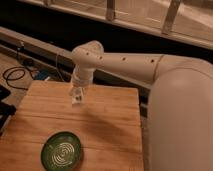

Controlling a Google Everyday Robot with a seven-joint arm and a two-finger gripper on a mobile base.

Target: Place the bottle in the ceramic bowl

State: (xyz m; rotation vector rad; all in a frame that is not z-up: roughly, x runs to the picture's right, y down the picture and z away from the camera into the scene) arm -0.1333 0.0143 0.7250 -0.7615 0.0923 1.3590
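The dark green ceramic bowl (62, 150) with pale rings inside sits on the wooden table (110, 130) near its front left. My gripper (77, 99) hangs from the white arm over the table's back left part, well behind the bowl. A small whitish bottle (76, 100) with a dark mark stands upright between its jaws, well above the tabletop. The gripper is shut on it.
The arm's thick white link (180, 115) fills the right side and leaves the table's right edge in view. Black cables (15, 75) lie on the floor at the left. A dark object (3, 107) stands beside the table's left edge. A rail and wall run behind the table.
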